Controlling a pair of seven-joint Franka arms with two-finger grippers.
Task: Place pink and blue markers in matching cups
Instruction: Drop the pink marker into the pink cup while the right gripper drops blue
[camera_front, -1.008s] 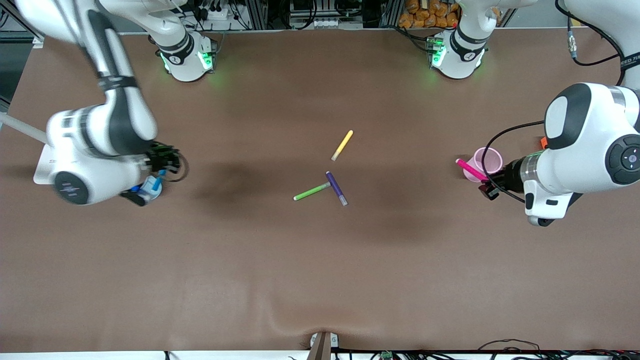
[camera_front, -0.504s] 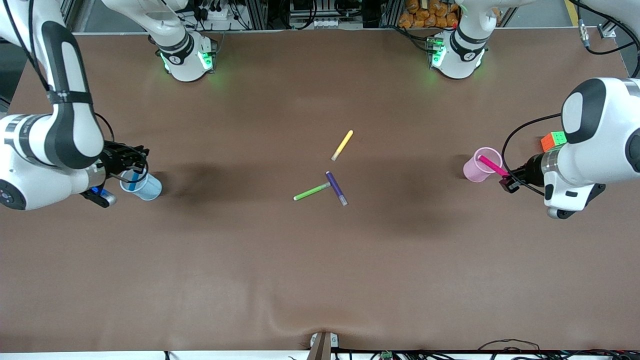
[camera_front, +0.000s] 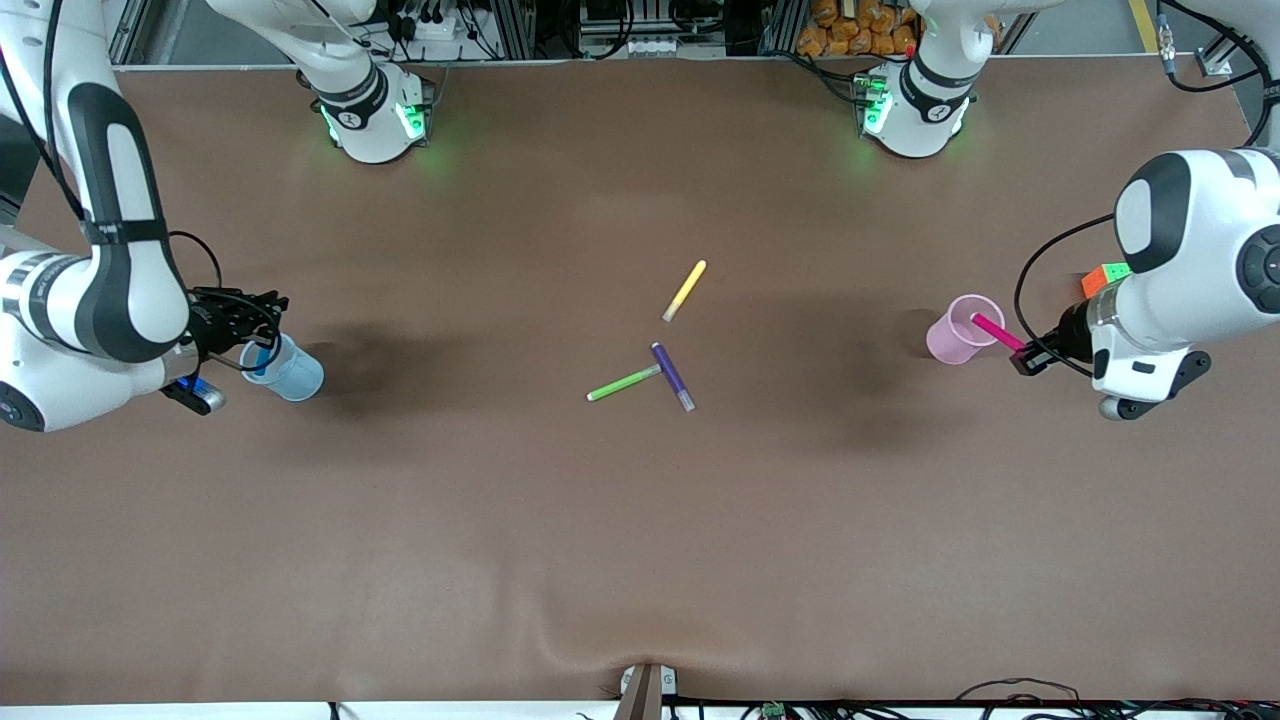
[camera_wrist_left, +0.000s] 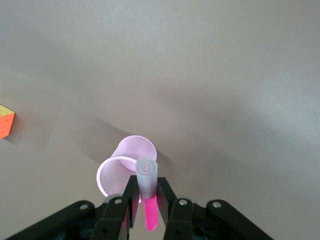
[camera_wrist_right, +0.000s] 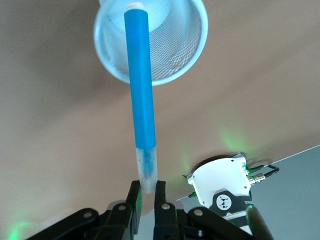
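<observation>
My right gripper (camera_front: 252, 348) is shut on the pale end of the blue marker (camera_front: 263, 359) and holds it over the pale blue cup (camera_front: 290, 373), which stands at the right arm's end of the table. In the right wrist view the gripper (camera_wrist_right: 146, 194) holds the marker (camera_wrist_right: 140, 95) with its tip at the cup's mouth (camera_wrist_right: 175, 45). My left gripper (camera_front: 1023, 358) is shut on the pink marker (camera_front: 993, 331), whose tip is above the pink cup (camera_front: 955, 338). The left wrist view shows the gripper (camera_wrist_left: 149, 200), marker (camera_wrist_left: 147, 172) and cup (camera_wrist_left: 120, 170).
A yellow pen (camera_front: 685, 290), a green pen (camera_front: 623, 383) and a dark purple pen (camera_front: 673, 376) lie near the table's middle. A colour cube (camera_front: 1103, 278) sits beside the left arm's wrist and also shows in the left wrist view (camera_wrist_left: 6, 121).
Both arms drew back toward their ends of the table. The pink marker's tip went from across the pink cup to above its mouth. The blue cup, partly hidden under the right hand, now shows more.
</observation>
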